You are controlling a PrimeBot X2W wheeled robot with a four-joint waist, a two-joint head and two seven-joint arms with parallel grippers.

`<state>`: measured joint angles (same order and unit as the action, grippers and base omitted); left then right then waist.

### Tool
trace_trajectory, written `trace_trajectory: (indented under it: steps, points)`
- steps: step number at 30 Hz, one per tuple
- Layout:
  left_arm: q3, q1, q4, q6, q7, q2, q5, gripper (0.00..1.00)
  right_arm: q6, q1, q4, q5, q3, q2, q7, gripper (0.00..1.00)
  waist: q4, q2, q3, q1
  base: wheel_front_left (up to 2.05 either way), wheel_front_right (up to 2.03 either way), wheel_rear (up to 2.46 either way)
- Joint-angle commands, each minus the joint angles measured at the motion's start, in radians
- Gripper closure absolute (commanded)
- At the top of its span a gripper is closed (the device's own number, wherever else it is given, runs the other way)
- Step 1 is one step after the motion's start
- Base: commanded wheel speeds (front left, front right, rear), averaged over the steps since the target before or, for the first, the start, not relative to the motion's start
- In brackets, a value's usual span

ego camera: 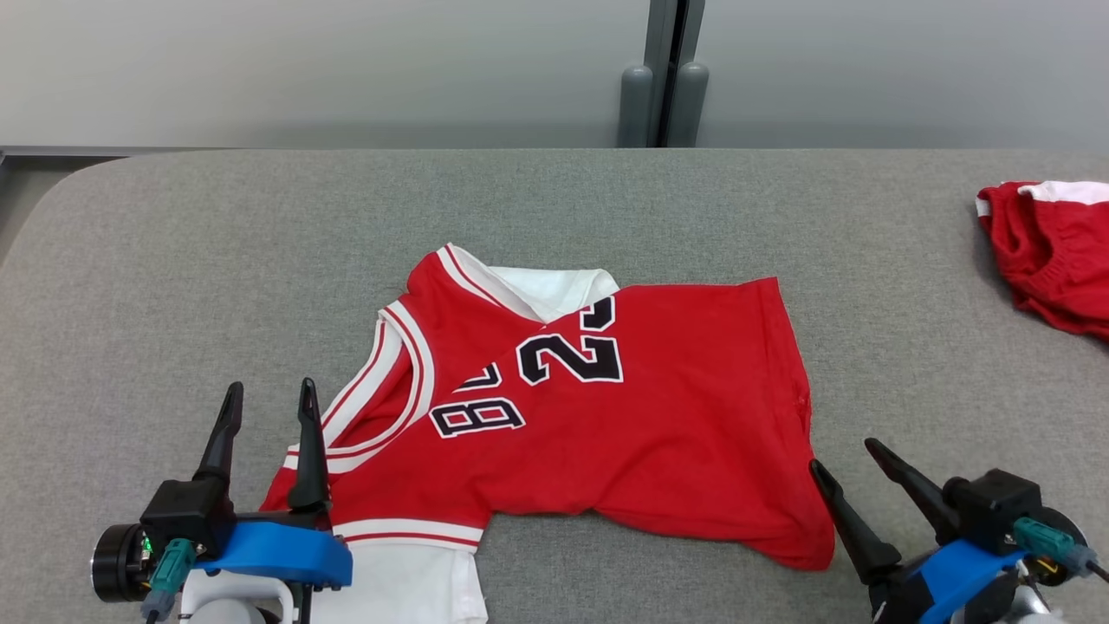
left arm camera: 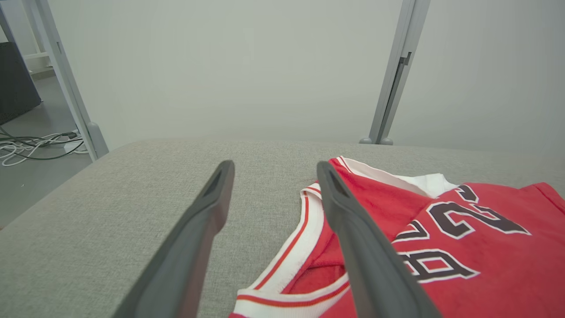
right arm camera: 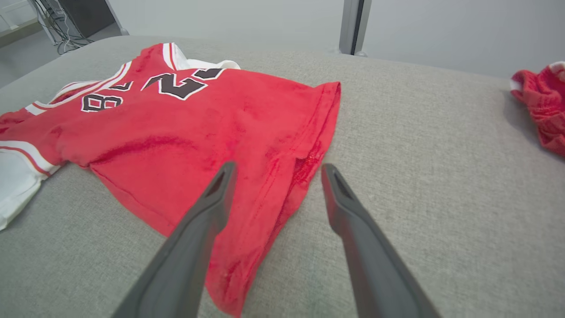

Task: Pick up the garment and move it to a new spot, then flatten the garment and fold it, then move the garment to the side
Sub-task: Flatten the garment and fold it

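The garment (ego camera: 598,433) is a red jersey with white trim and black numbers, lying rumpled and partly folded over itself on the grey table, white sleeves showing at its top and near edge. My left gripper (ego camera: 269,397) stands open at its left end, one finger over the armhole trim, as the left wrist view (left arm camera: 273,170) shows too. At the jersey's right hem corner my right gripper (ego camera: 845,455) is open and holds nothing; in the right wrist view (right arm camera: 277,172) the hem (right arm camera: 304,170) lies between its fingers.
A second red garment (ego camera: 1053,256) with white trim lies bunched at the table's far right edge. The grey padded table (ego camera: 217,251) ends at a pale wall with a grey post (ego camera: 663,78) behind. Cables lie on the floor (left arm camera: 35,148) off the left.
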<state>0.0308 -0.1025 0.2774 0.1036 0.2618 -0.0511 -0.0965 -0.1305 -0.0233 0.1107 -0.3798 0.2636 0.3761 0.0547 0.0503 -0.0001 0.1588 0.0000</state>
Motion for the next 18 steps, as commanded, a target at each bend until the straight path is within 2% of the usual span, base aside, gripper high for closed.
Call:
trace_trajectory:
  steps: [1, 10, 13, 14, 15, 16, 17, 18]
  points:
    - [0.002, -0.011, -0.004, 0.001, 0.004, 0.001, 0.000, 0.00, -0.001, -0.034, 0.018, 0.008, 0.002, -0.007, -0.006, 0.00, 0.002, 0.0001, 0.004, 0.0000, 0.00, 0.00, 0.00]
    - [-0.020, -0.043, 0.004, 0.002, 0.004, 0.001, -0.007, 0.00, -0.001, -0.203, 0.205, -0.023, 0.065, -0.040, -0.023, 0.00, 0.029, 0.0001, 0.034, 0.0000, 0.00, 0.00, 0.00]
    - [-0.027, -0.052, 0.007, 0.001, 0.004, 0.001, -0.008, 0.00, -0.001, -0.241, 0.279, -0.040, 0.081, -0.032, -0.034, 0.00, 0.046, 0.0001, 0.038, 0.0000, 0.00, 0.00, 0.00]
    - [-0.026, -0.052, 0.009, 0.001, 0.004, 0.001, -0.010, 0.00, 0.000, -0.249, 0.301, -0.047, 0.083, -0.033, -0.034, 0.07, 0.051, 0.0001, 0.038, 0.0000, 0.00, 0.00, 0.00]
    - [-0.026, -0.051, 0.008, -0.002, 0.004, 0.001, -0.012, 0.00, -0.001, -0.253, 0.317, -0.054, 0.091, -0.037, -0.031, 0.19, 0.054, 0.0001, 0.037, 0.0000, 0.00, 0.00, 0.00]
    - [-0.024, -0.049, 0.007, -0.005, 0.004, 0.001, -0.014, 0.00, -0.001, -0.259, 0.331, -0.064, 0.093, -0.041, -0.026, 0.53, 0.056, 0.0001, 0.037, 0.0000, 0.00, 0.00, 0.00]
    - [-0.024, -0.046, 0.007, -0.005, 0.004, 0.001, -0.015, 0.00, -0.001, -0.264, 0.345, -0.069, 0.099, -0.041, -0.024, 0.91, 0.057, 0.0001, 0.036, 0.0000, 0.00, 0.00, 0.00]
    - [-0.023, -0.042, 0.006, -0.006, 0.004, 0.001, -0.015, 0.00, -0.001, -0.268, 0.351, -0.072, 0.105, -0.041, -0.013, 1.00, 0.058, 0.0001, 0.035, 0.0000, 0.00, 0.00, 0.00]
